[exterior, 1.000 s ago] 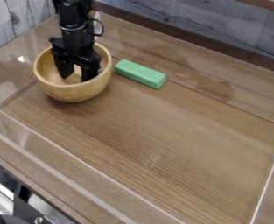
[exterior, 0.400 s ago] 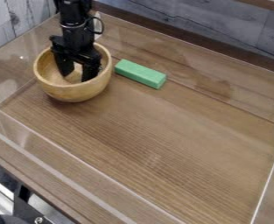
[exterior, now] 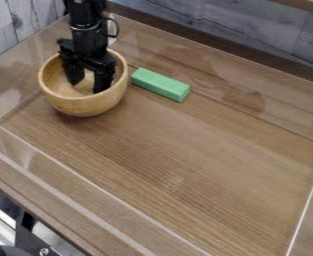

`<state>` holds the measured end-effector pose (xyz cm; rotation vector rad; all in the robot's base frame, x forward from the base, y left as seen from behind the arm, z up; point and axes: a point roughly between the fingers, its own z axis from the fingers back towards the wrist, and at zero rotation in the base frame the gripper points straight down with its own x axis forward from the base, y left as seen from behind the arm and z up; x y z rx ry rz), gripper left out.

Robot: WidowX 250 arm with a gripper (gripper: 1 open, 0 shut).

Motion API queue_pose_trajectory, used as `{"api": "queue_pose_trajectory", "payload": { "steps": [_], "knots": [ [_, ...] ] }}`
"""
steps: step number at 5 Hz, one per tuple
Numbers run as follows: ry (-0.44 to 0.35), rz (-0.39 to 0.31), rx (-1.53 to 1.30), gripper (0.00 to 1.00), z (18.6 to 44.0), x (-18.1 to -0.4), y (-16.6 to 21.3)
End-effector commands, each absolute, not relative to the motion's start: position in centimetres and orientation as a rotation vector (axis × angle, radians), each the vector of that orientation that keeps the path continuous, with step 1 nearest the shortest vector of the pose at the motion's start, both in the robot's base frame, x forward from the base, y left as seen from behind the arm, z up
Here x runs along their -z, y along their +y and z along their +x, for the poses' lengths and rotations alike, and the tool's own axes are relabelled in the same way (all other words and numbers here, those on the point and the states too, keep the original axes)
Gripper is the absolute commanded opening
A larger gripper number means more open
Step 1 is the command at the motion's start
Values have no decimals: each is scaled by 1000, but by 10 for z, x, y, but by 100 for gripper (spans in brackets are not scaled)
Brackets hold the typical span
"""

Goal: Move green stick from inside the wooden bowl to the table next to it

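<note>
We see the gripper open and empty over the wooden bowl; the green stick lies on the table, just right of it.

Green stick lies on table beside wooden bowl.

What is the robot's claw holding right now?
Nothing. The gripper is open over the wooden bowl with no object between its fingers. The green stick lies on the table beside the bowl.
</note>
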<state>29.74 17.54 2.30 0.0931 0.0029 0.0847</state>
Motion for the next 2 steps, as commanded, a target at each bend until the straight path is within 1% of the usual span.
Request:
{"api": "queue_pose_trajectory", "payload": {
  "steps": [1,2],
  "knots": [
    [15,94,-87,100,300,-13,172],
    [23,93,-89,100,300,-10,172]
  ]
}}
